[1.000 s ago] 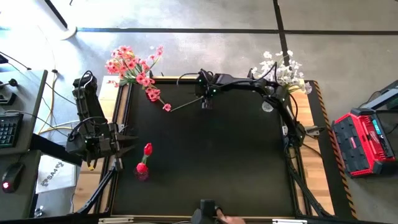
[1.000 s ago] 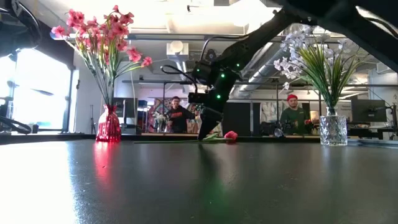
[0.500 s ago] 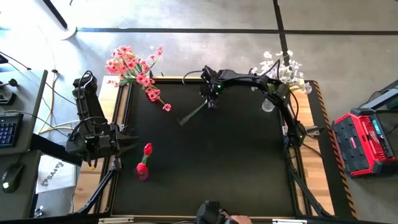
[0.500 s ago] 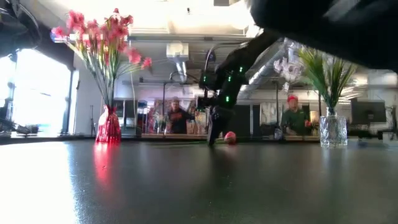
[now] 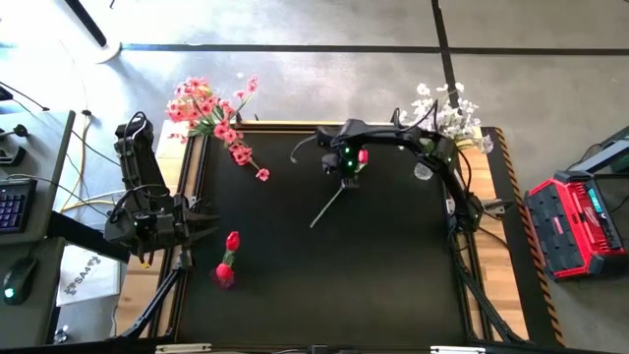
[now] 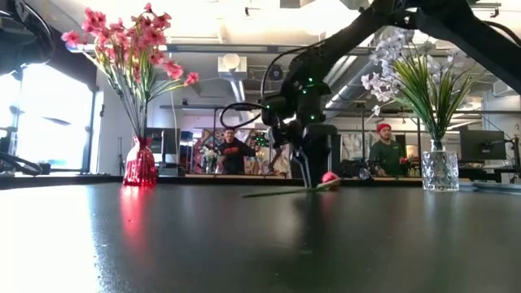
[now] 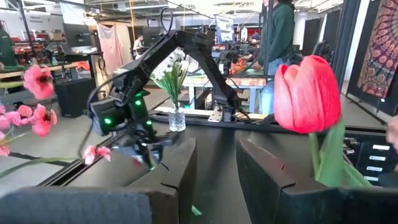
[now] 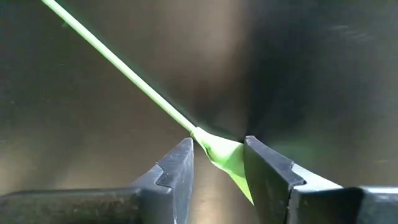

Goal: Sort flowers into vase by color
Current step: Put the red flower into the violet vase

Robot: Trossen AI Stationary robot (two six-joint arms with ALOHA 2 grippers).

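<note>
From above, the right end effector (image 5: 348,175) and its wrist cover the upper part of the red tulip (image 5: 363,156), leaving only a bit of the bud and the trailing stem in sight, so the fingers' hold cannot be seen there. In the right wrist view the stem (image 8: 127,84) runs out past the picture's edge and the bud stays hidden behind the fingers (image 8: 177,174). The pink flowers (image 7: 34,106) in the left wrist view are cut off at the picture's side.

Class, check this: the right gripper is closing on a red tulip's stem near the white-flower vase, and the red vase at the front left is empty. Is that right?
Not quite. The red vase already holds a red tulip, as the high view shows. The rest stands: the right gripper is at the loose tulip's stem, near the white-flower vase.
</note>
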